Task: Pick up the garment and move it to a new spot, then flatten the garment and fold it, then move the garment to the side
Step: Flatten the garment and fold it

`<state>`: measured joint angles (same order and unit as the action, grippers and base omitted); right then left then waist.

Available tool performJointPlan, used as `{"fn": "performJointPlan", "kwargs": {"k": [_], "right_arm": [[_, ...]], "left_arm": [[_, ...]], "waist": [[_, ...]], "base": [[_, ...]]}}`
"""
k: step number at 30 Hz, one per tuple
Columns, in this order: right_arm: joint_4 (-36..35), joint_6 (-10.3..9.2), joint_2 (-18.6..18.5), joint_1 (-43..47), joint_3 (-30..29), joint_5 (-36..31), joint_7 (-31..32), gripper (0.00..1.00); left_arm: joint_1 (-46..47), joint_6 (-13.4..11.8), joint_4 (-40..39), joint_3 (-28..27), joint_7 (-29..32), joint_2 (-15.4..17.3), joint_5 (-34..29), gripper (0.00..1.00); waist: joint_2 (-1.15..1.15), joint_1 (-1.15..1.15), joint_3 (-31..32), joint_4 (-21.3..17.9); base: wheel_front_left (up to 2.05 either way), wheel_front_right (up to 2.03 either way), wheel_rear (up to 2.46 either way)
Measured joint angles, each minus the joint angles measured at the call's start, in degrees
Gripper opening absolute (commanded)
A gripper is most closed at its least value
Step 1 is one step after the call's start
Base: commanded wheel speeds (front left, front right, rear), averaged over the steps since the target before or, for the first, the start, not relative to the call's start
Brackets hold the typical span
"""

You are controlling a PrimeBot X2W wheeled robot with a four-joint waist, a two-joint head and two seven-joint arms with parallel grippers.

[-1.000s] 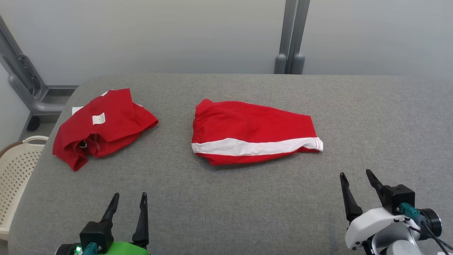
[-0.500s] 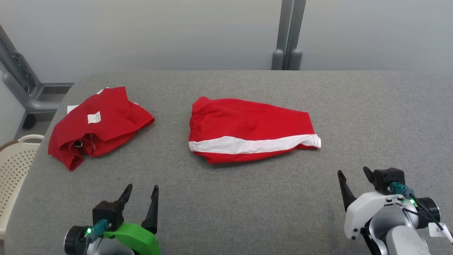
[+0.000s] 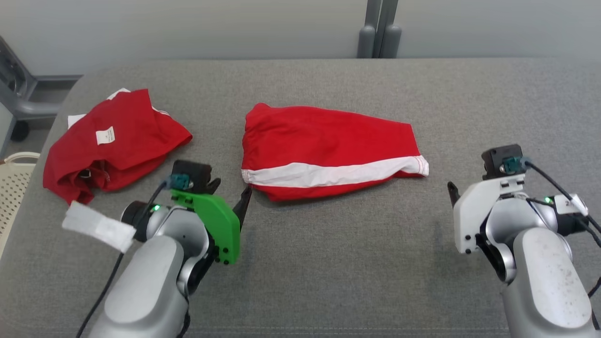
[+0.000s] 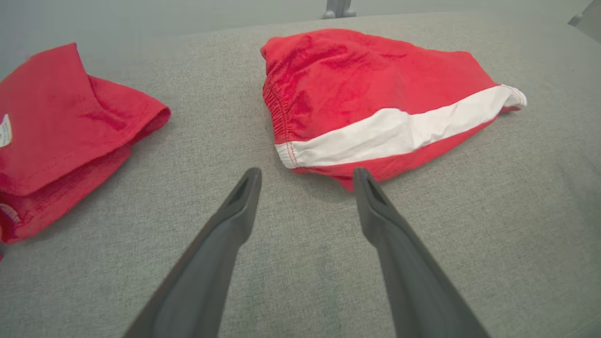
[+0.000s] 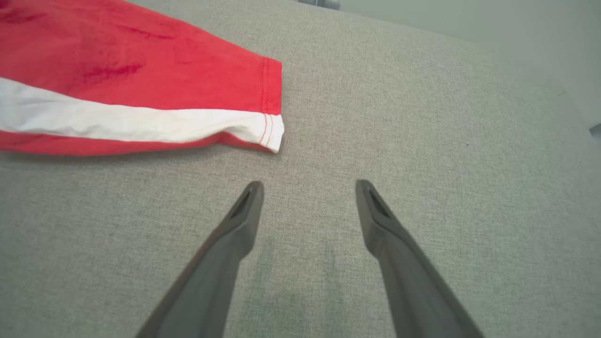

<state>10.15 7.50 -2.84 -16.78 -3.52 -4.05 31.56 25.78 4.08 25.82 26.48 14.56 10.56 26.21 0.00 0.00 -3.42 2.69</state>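
L tool (image 4: 306, 172) sat jaws apart, empty, just beside red shorts (image 3: 324, 141) (white stripe) at waistband end; R tool (image 5: 308, 183) likewise apart nr hem.

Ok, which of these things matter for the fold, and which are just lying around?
Job: red shorts with white side stripe, mid-table; open left gripper and open right gripper, one near each end.
Lying about: crumpled red garment with white label; cream perforated plastic basket; grey metal post.
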Motion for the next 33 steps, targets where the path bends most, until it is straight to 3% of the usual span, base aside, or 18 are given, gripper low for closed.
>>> {"fn": "performJointPlan", "kwargs": {"k": [4,10,26,28,29,31,33], "right_arm": [[-0.08,0.00,-0.01,-4.76,0.71,-0.81,2.93,1.00],[2.27,0.00,-0.01,-11.35,2.68,0.54,2.54,1.00],[4.11,0.00,-0.02,-15.25,3.05,-0.73,0.59,1.00],[4.11,0.00,-0.02,-15.26,2.86,-0.73,0.54,1.00],[4.10,0.00,-0.02,-15.29,2.86,-0.59,0.51,1.00],[4.19,0.00,-0.04,-15.49,3.47,0.62,0.46,1.00],[4.30,0.00,-0.05,-15.66,4.93,1.45,0.97,1.00]], "left_arm": [[6.37,0.24,4.99,0.52,6.05,-1.24,1.02,1.00],[14.48,-0.77,12.62,0.83,9.83,-2.77,0.92,1.00],[20.19,-2.10,21.32,1.43,12.45,-2.72,0.48,0.99],[20.40,-1.86,21.61,1.43,12.78,-2.72,0.80,0.83],[20.47,-1.47,21.63,1.43,12.83,-2.72,1.14,0.64],[20.56,-0.98,21.65,1.43,12.50,-2.80,1.57,0.00],[20.68,-0.69,21.95,1.65,12.37,-2.90,1.64,0.00]], "waist": [[0.00,0.00,-2.90,-0.41],[0.00,0.00,-7.74,-2.05],[0.00,0.00,-13.05,-4.89],[0.00,0.00,-13.19,-4.74],[0.00,0.00,-13.23,-4.66],[0.00,0.00,-13.35,-4.54],[0.00,0.00,-13.50,-4.50]], "base": [[0.00,0.00,0.00],[0.00,0.00,0.00],[0.00,0.00,0.00],[0.00,0.00,0.00],[0.00,0.00,0.00],[0.00,0.00,0.00],[0.00,0.00,0.00]]}}
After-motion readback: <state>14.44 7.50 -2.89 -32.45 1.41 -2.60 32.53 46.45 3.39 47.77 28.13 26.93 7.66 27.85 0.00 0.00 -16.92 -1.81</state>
